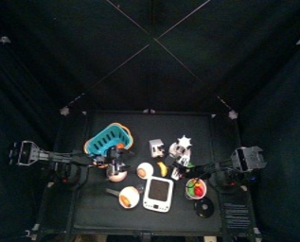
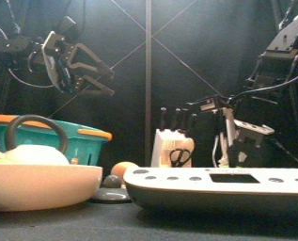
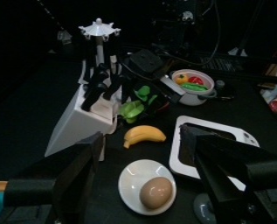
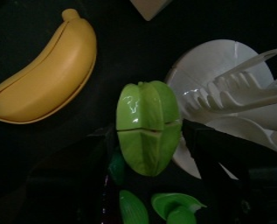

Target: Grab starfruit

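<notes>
The starfruit (image 4: 148,122) is green and ribbed and lies on the black table between a yellow banana (image 4: 45,70) and a white utensil stand (image 4: 234,87). My right gripper (image 4: 152,162) is open, with one dark jaw on each side of the fruit's near end. In the left wrist view the starfruit (image 3: 134,108) shows beside the white knife block (image 3: 82,118), under the right arm. My left gripper (image 3: 147,175) is open and holds nothing. It hangs to the left of a white plate with an egg (image 3: 152,188).
A white scale (image 3: 222,138), a bowl of toy food (image 3: 193,83) and the banana (image 3: 143,136) crowd around the starfruit. A teal basket (image 1: 108,140) stands at the back left. In the front view a cream bowl (image 2: 39,185) and the scale (image 2: 227,188) sit at the table's front edge.
</notes>
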Action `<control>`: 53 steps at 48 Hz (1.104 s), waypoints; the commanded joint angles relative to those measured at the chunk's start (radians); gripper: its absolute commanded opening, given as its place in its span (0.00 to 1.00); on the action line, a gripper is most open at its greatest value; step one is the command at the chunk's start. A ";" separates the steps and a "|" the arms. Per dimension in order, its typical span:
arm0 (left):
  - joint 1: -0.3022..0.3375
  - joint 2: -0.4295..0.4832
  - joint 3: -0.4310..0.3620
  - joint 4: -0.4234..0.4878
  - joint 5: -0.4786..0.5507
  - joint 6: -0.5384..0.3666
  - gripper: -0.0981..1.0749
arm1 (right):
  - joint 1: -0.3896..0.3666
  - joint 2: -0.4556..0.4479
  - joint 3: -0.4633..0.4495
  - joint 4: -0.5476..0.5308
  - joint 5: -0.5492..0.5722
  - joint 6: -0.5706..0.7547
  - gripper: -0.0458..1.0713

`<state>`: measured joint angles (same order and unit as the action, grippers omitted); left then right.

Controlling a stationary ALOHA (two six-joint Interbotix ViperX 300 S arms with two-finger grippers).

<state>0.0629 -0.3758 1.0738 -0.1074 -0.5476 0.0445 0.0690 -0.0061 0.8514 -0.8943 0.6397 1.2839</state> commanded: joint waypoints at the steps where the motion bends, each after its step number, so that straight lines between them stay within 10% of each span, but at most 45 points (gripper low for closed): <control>1: -0.002 0.000 -0.012 -0.006 -0.009 0.002 0.95 | -0.006 -0.012 -0.015 -0.003 -0.002 -0.002 0.85; 19: 0.003 0.000 -0.008 -0.008 -0.009 0.002 0.95 | 0.002 -0.025 -0.043 0.005 0.003 -0.008 0.54; 53: 0.005 0.000 -0.005 -0.008 -0.009 0.000 0.95 | 0.048 -0.064 -0.101 -0.009 0.051 -0.031 0.53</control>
<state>0.0644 -0.3743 1.0799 -0.1150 -0.5461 0.0460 0.1135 -0.0383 0.7793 -0.8882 0.6903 1.2579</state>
